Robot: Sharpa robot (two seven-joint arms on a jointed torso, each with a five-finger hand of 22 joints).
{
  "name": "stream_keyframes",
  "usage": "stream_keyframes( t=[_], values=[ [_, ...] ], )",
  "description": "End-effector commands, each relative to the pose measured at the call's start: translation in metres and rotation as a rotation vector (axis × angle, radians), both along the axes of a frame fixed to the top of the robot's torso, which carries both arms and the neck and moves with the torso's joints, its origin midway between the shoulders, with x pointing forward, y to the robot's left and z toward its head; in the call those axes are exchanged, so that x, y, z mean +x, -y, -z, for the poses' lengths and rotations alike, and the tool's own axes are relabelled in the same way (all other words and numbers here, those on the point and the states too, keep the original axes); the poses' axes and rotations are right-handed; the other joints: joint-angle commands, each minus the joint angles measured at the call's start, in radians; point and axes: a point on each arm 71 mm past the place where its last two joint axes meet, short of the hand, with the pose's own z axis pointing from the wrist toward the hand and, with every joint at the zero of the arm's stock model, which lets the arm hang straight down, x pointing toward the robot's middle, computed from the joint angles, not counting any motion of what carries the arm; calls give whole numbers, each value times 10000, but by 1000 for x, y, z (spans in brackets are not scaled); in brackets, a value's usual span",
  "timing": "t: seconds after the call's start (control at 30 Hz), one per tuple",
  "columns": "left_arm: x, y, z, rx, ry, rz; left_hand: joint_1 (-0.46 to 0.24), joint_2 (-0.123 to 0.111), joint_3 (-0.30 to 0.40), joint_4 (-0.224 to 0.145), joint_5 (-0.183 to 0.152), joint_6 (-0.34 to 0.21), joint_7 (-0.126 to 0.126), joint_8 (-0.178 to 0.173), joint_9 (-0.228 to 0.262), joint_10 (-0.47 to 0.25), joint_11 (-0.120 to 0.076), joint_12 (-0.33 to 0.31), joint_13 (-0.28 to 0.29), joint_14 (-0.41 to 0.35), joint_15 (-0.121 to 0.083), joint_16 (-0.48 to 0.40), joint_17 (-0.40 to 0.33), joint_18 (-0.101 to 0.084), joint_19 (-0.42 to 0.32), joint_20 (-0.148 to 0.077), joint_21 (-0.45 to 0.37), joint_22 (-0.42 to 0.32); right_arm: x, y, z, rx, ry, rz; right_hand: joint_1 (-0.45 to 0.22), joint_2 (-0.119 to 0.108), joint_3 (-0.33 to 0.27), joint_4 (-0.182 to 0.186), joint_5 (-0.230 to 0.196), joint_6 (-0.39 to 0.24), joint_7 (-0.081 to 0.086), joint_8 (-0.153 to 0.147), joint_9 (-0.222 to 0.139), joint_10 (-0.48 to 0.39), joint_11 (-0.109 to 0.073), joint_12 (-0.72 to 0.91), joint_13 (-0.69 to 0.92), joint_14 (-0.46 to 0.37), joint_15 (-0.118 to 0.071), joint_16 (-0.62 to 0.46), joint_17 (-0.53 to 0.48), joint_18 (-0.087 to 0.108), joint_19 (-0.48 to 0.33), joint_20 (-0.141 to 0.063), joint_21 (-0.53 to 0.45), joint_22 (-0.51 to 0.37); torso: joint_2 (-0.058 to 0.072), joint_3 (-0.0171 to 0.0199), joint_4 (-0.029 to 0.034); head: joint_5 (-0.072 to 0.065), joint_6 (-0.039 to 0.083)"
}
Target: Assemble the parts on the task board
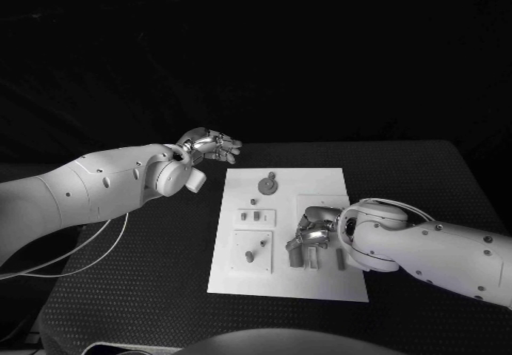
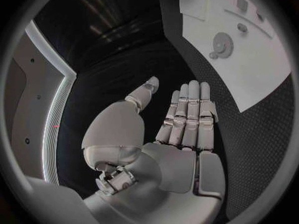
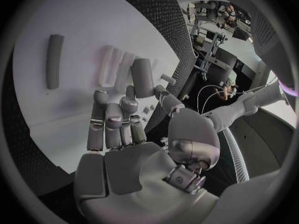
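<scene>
Two silver hands show above a black surface [image 1: 427, 170]. The right hand [image 1: 307, 235] hovers low over the white task board [image 1: 320, 288], toward the board's 4 o'clock region, palm down with its fingers curled; in the right wrist view a short grey cylindrical part [image 3: 142, 77] sits pinched between the thumb and a fingertip, so this hand holds that part. Just beside the fingers lies a pale raised block [image 3: 117, 68] on the board, and farther off a long grey bar [image 3: 54, 60] lies flat on the white plate. The left hand [image 1: 210, 145] hangs in the air off the board's 10 o'clock corner, well apart from it, holding nothing; the left wrist view shows its fingers straight and side by side with the thumb spread away. On the board, a round grey gear [image 1: 268, 183] lies near 12 o'clock, a small grey peg [image 1: 254, 200] sits just below it, and a square recessed plate with an upright grey piece [image 1: 250, 256] lies toward 8 o'clock.
</scene>
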Motion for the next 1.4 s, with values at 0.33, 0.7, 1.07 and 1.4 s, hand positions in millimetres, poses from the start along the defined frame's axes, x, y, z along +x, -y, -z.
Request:
stream_keyframes(
  t=[0.33,0.7,1.07,1.4],
  values=[
    [0,1,-1,-98,-21,114,-106,-17,-4,61,11,-33,38,35,-13,-77,-15,43,-12,53,18,-52,16,-38,2,6,61,-15,-2,10,1,1020,-834,924,300,421,-74,-115,70,271,-2,141,36,137,-75,80,-30,99,-94,96,-30,69,92,-12,80,179,-2,7,0,13,-6],
    [0,1,0,-100,-55,144,-108,-23,5,71,11,-36,39,36,-15,-83,-12,42,-15,49,19,-59,22,-39,-3,9,60,-16,6,18,-7,1283,-1043,1411,261,336,-83,-87,73,317,-21,151,28,166,-94,83,-39,120,-111,106,-40,69,117,-25,87,174,-3,12,-7,24,-6],
    [0,2,0,-102,-94,177,-104,-29,12,75,12,-41,41,34,-18,-92,-9,39,-19,43,22,-67,26,-40,-10,10,59,-18,13,20,-20,844,-2043,1289,231,294,-84,-61,75,306,-21,136,15,163,-95,74,-46,116,-118,102,-47,69,115,-28,80,169,0,6,5,23,-21],
    [0,2,0,-90,-101,153,-99,-39,17,74,12,-43,41,35,-19,-97,-7,38,-21,39,23,-72,30,-40,-15,11,58,-18,13,22,-16,409,-3336,1261,87,268,-108,56,74,312,-16,122,-3,143,-89,61,-50,92,-118,115,-47,69,101,-23,74,172,7,-4,-3,25,-37]
  ],
)
